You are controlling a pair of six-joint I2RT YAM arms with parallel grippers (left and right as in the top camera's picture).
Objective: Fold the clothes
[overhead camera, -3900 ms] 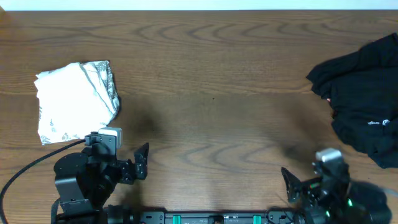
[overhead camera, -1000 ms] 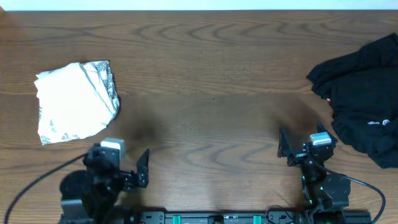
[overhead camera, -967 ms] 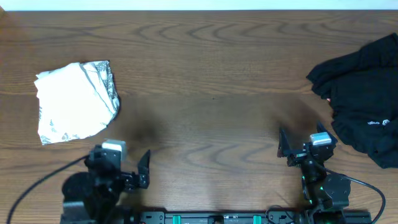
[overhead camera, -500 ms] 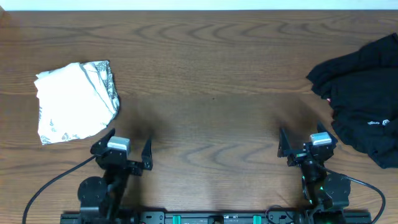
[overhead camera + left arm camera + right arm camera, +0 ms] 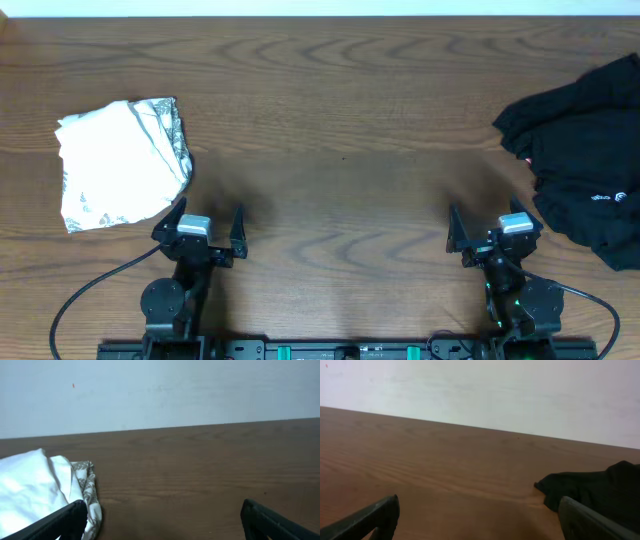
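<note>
The clothes named by the task are in view. My left gripper hovers near the table's front edge, open, nothing between its fingers. It points toward the far side, just right of a folded white fern-print cloth. My right gripper is at the front right, also open and empty, with its fingers wide apart. A black garment lies just to its right.
In the left wrist view the fern-print cloth sits behind the left finger. In the right wrist view the black garment lies crumpled ahead of the right finger. The wooden table stretches between the two piles. A pale wall stands behind it.
The left arm has turned at the front left, with its gripper facing the far side. The right arm has stayed still over the last second.
</note>
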